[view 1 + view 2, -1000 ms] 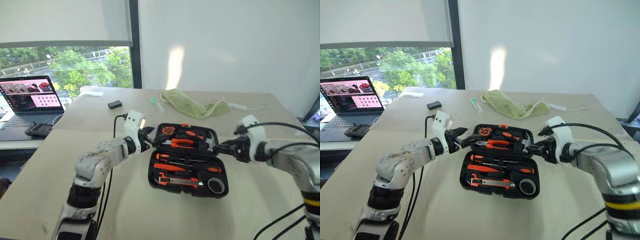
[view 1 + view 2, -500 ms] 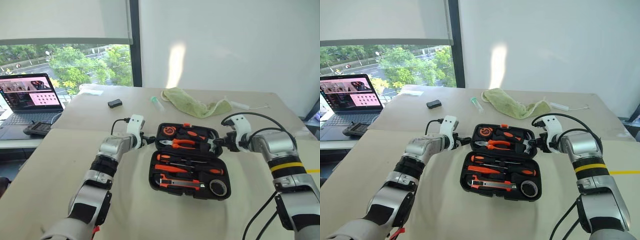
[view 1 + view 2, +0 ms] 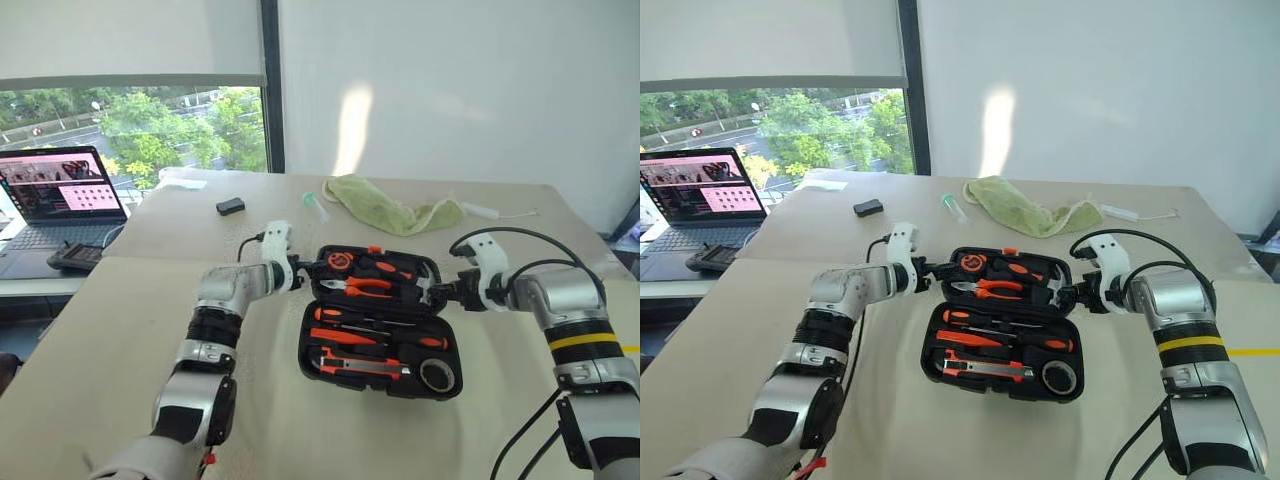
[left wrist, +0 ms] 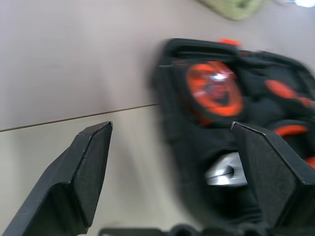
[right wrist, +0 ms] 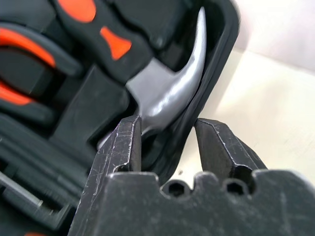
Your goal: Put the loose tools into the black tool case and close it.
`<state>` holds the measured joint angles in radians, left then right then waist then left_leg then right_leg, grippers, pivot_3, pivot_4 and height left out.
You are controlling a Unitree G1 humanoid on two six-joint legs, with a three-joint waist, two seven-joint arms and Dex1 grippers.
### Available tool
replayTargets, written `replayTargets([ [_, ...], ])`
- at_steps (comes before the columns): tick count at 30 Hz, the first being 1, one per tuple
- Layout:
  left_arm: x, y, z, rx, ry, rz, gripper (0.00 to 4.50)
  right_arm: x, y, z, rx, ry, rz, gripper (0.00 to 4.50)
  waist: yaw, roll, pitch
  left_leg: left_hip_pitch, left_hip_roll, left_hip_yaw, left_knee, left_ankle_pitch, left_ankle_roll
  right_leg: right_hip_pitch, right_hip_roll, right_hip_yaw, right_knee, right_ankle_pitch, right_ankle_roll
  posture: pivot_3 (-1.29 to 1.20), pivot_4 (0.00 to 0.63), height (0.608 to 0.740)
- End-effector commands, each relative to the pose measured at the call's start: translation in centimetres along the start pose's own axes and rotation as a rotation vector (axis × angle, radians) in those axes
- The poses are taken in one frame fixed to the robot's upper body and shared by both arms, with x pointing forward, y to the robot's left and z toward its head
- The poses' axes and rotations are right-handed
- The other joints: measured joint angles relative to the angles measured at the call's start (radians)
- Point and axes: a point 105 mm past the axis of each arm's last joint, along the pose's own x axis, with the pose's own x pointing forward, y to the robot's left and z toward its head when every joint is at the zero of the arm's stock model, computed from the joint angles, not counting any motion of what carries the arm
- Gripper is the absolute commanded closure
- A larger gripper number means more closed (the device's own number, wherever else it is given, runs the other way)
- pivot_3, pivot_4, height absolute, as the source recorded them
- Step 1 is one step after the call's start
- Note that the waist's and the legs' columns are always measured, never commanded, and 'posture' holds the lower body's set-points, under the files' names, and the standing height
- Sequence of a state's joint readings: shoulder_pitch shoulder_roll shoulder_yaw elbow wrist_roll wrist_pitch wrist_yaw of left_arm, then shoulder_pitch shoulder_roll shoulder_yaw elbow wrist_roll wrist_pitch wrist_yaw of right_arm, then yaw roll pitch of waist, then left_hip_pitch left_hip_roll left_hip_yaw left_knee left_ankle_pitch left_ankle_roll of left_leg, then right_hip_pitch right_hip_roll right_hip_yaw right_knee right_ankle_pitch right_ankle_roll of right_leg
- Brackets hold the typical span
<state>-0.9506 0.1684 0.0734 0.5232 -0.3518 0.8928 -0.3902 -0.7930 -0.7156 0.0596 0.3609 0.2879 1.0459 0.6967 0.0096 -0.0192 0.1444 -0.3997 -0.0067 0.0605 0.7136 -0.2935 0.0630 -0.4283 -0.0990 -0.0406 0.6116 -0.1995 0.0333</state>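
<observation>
The black tool case (image 3: 306, 345) lies open on the table, its lid half on the far side. In its near half sit two orange-and-black screwdrivers (image 3: 345, 337), a slim one (image 3: 368, 319), the utility knife (image 3: 357, 367) and the dark tape roll (image 3: 433, 374). Pliers (image 3: 360, 287) and a hammer (image 5: 167, 98) lie in the lid half. My left gripper (image 3: 305, 268) is wide open beside the lid's left corner (image 4: 170, 93). My right gripper (image 3: 440, 292) is partly open, one finger (image 5: 123, 147) inside the lid's right rim and one outside.
A green cloth (image 3: 390, 212), a small clear tube (image 3: 315, 207), a small black block (image 3: 230, 207) and a white cable (image 3: 485, 211) lie at the table's far side. An open laptop (image 3: 60, 190) stands on a second table to the left.
Both arms have stretched forward and sunk. The left gripper has come right up to the lid's left corner. The right gripper stays at the right rim. The case has not moved.
</observation>
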Motion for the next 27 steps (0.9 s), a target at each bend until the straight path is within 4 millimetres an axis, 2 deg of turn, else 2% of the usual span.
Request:
replayTargets([
  [1,0.2,0.0,-0.1,0.082,0.024,0.047,0.33,-0.6,-0.3,0.4,0.006,-0.035,-0.013,2.49,-0.003,0.000,0.000,0.000,0.000,0.000,0.000,0.000,0.000,0.000,0.000,0.000,0.000,0.000,0.000,0.00,0.150,0.740],
  [3,0.4,0.6,-0.3,0.092,0.026,0.089,0.85,-0.5,-0.3,0.4,0.012,-0.035,-0.012,2.42,-0.005,0.000,0.000,0.001,0.000,0.000,0.000,0.001,-0.001,0.000,0.000,0.001,0.001,0.000,0.000,0.00,0.150,0.740],
  [4,0.4,0.9,-0.2,0.107,0.018,0.110,1.06,-0.5,-0.2,0.4,0.013,-0.036,-0.012,2.69,-0.005,0.000,0.000,0.002,0.000,0.000,0.000,0.001,-0.001,0.000,0.001,0.001,0.002,0.000,0.000,0.00,0.150,0.740],
  [7,0.3,1.3,0.2,0.100,-0.013,0.131,2.28,-0.5,-0.2,0.4,0.010,-0.039,-0.011,3.54,-0.004,0.000,0.000,0.002,0.000,0.000,0.000,0.001,-0.001,0.000,0.000,0.001,0.002,0.000,-0.001,0.00,0.150,0.740],
  [10,0.2,1.7,-0.2,0.110,-0.004,0.137,3.24,-0.4,-0.3,0.4,0.008,-0.042,-0.016,4.44,-0.004,0.000,0.000,0.002,0.000,0.000,0.000,0.001,-0.001,0.000,0.000,0.001,0.002,0.001,-0.001,0.00,0.150,0.740],
  [13,0.2,1.7,-0.5,0.121,-0.004,0.137,4.41,-0.3,-0.4,0.2,0.003,-0.041,-0.018,4.50,-0.004,0.000,0.000,0.002,0.001,0.000,0.000,0.001,-0.001,0.000,0.000,0.001,0.002,0.001,-0.001,0.00,0.150,0.740],
  [18,0.1,1.0,-0.4,0.097,-0.060,0.083,4.49,-0.1,0.7,0.4,-0.019,-0.077,0.021,4.50,-0.005,0.001,0.000,0.003,0.001,0.000,0.000,0.001,-0.001,0.001,0.000,0.002,0.002,0.001,-0.001,0.00,0.150,0.740],
  [21,-0.5,0.2,0.3,0.125,-0.140,0.022,4.49,-0.3,1.8,1.6,-0.019,-0.179,0.064,4.50,-0.010,0.001,0.000,0.004,0.003,0.000,-0.001,0.001,-0.001,0.001,0.000,0.002,0.002,0.001,-0.002,0.00,0.150,0.740],
  [27,-2.3,-2.0,2.0,0.237,-0.340,-0.103,4.49,-1.5,3.6,3.2,-0.156,-0.384,0.071,4.50,-0.022,0.001,0.000,0.000,0.003,0.002,-0.002,0.002,-0.003,-0.005,0.001,0.004,0.004,0.001,-0.002,0.00,0.150,0.740],
])
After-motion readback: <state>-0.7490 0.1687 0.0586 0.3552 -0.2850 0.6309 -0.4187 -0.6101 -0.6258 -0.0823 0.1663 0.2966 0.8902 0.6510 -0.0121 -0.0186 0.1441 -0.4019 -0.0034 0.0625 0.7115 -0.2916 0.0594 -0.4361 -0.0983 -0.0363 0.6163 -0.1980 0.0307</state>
